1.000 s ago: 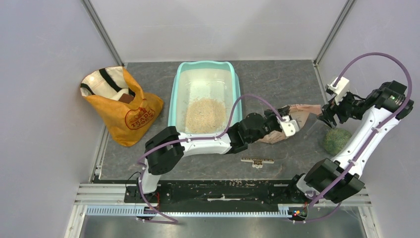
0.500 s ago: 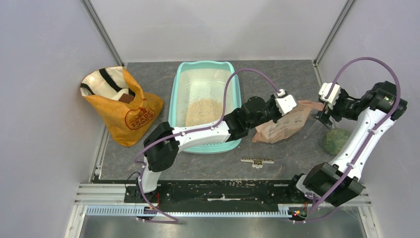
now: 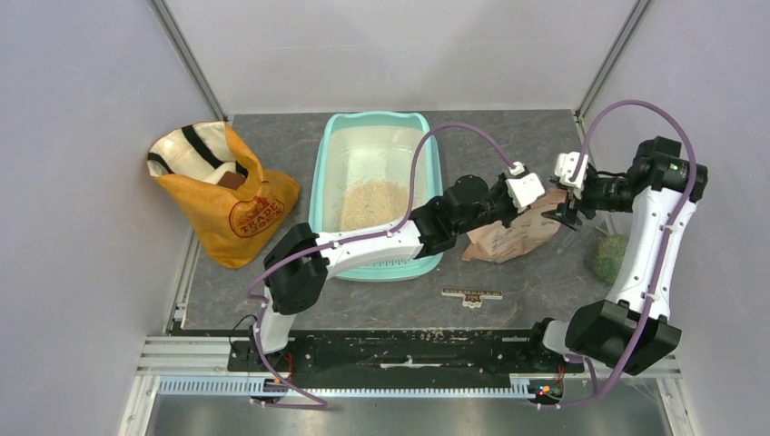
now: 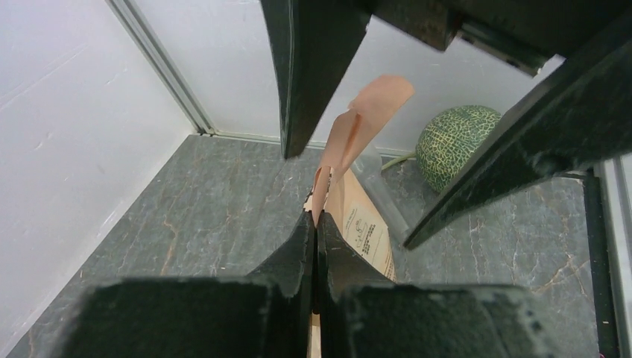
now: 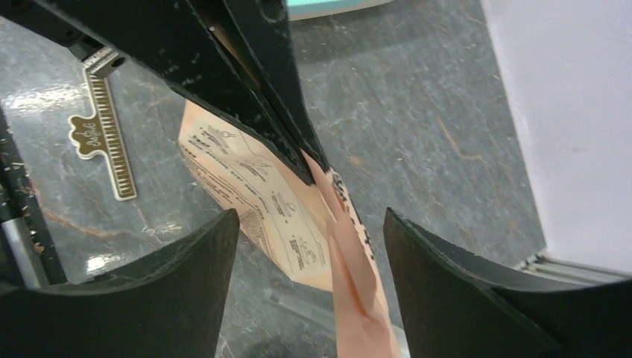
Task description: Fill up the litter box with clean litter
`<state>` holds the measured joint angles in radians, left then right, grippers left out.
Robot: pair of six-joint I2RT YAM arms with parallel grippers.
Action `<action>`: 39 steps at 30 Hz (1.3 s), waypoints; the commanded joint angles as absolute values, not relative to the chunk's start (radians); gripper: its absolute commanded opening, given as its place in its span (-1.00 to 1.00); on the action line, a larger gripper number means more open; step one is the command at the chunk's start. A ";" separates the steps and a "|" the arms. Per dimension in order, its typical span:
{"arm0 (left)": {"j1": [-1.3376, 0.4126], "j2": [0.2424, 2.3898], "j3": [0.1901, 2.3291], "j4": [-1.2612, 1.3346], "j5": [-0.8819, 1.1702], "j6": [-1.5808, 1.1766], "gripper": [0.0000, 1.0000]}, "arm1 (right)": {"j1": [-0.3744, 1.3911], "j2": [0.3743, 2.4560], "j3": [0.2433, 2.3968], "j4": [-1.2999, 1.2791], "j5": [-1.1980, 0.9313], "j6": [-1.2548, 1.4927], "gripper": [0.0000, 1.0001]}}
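The mint-teal litter box [image 3: 318,186] stands at the table's middle back. A heap of beige clean litter [image 3: 372,204] lies in its near half. My left gripper [image 3: 536,207] is shut on the top edge of the pink-tan paper bag [image 3: 508,238], right of the box. The left wrist view shows its jaws [image 4: 315,216] pinched on the bag's fold [image 4: 358,220]. My right gripper [image 3: 563,211] is open. In the right wrist view [image 5: 309,216] its fingers straddle the bag's upper flap [image 5: 350,253] without touching it.
An orange-yellow bag with black straps [image 3: 222,195] stands left of the box. A green netted melon [image 3: 610,257] lies at the right wall and also shows in the left wrist view [image 4: 454,134]. A ruler-like clip [image 3: 471,294] lies on the floor near the front.
My left gripper still holds the paper bag's top edge. My right gripper has moved left, from beside the wall to around the bag's flap.
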<state>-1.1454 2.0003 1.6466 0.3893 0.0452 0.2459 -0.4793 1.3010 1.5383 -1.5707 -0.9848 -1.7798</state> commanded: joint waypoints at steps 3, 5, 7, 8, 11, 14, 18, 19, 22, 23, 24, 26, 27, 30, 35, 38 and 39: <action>-1.129 1.990 1.699 0.422 0.065 0.197 -0.96 | -0.423 1.339 1.484 -1.551 -0.902 -1.756 0.43; -1.126 1.984 1.690 0.423 0.074 0.204 -0.96 | -0.423 1.349 1.474 -1.526 -0.878 -1.734 0.32; -1.127 1.976 1.679 0.426 0.081 0.208 -0.96 | -0.423 1.355 1.476 -1.495 -0.866 -1.690 0.12; -1.126 1.973 1.674 0.426 0.083 0.209 -0.96 | -0.423 1.358 1.477 -1.484 -0.860 -1.672 -0.04; -1.127 1.955 1.660 0.414 0.082 0.214 -0.96 | -0.423 1.358 1.473 -1.427 -0.842 -1.595 -0.91; -1.126 1.906 1.650 0.329 0.113 0.240 -0.46 | -0.423 1.350 1.471 -1.353 -0.832 -1.487 -1.00; -1.109 1.810 1.590 0.167 0.069 0.219 0.55 | -0.423 1.344 1.480 -1.326 -0.864 -1.411 -1.00; -1.099 1.788 1.567 0.118 0.057 0.207 0.67 | -0.423 1.342 1.481 -1.311 -0.872 -1.384 -1.00; -1.091 1.731 1.453 0.050 -0.038 0.213 0.71 | -0.423 1.344 1.493 -1.275 -0.893 -1.298 -1.00; -1.090 1.717 1.414 0.058 -0.045 0.212 0.72 | -0.423 1.345 1.495 -1.272 -0.902 -1.281 -1.00; -1.091 1.709 1.383 0.056 -0.033 0.216 0.72 | -0.423 1.344 1.496 -1.266 -0.911 -1.267 -1.00; -1.092 1.705 1.355 0.037 0.016 0.232 0.72 | -0.423 1.333 1.486 -1.239 -0.926 -1.232 -1.00; -1.092 1.707 1.344 0.031 0.036 0.244 0.72 | -0.423 1.327 1.478 -1.216 -0.928 -1.207 -1.00; -1.087 1.704 1.307 0.038 0.069 0.293 0.75 | -0.423 1.321 1.472 -1.173 -0.919 -1.133 -1.00; -1.090 1.753 1.340 0.056 0.032 0.292 0.75 | -0.423 1.319 1.466 -1.159 -0.913 -1.100 -1.00; -1.101 1.775 1.349 0.111 -0.023 0.279 0.74 | -0.423 1.309 1.451 -1.127 -0.913 -1.057 -1.00; -1.104 1.779 1.352 0.130 -0.045 0.272 0.72 | -0.423 1.308 1.453 -1.123 -0.911 -1.050 -1.00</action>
